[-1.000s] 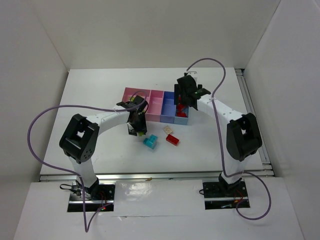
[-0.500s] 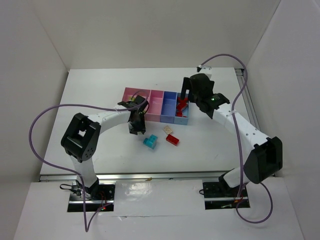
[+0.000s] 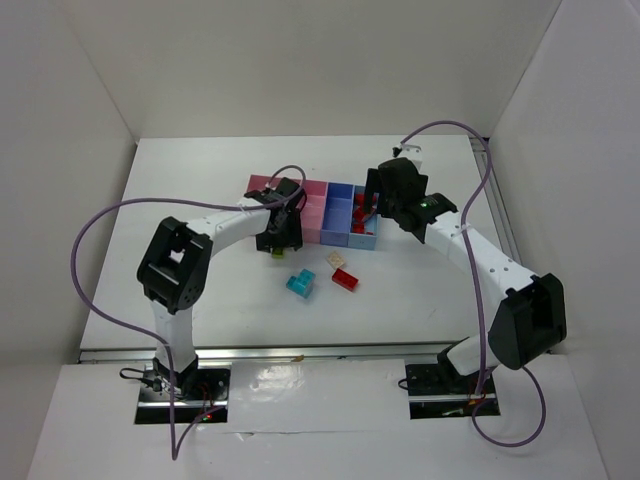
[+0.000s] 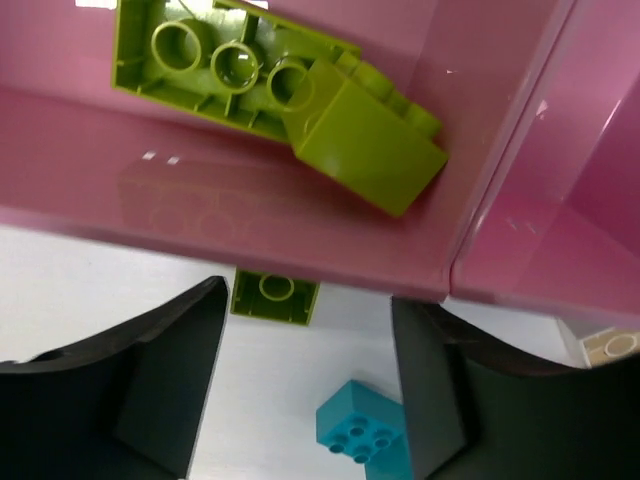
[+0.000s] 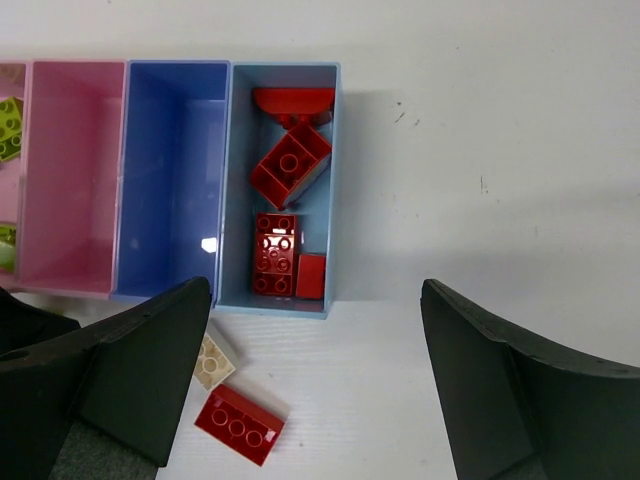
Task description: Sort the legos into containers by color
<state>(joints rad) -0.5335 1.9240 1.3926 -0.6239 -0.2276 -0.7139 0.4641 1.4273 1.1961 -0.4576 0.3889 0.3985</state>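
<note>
Left wrist: fingers [image 4: 150, 400] wide apart, green lego [image 4: 275, 297] loose between.

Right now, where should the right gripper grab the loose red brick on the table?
I'd come from straight above: the red brick lies flat, broad face up, skewed to the tray. Turn the wrist to match and pinch its two long side faces, nearer the end away from the cream brick, which crowds the other corner.
</note>
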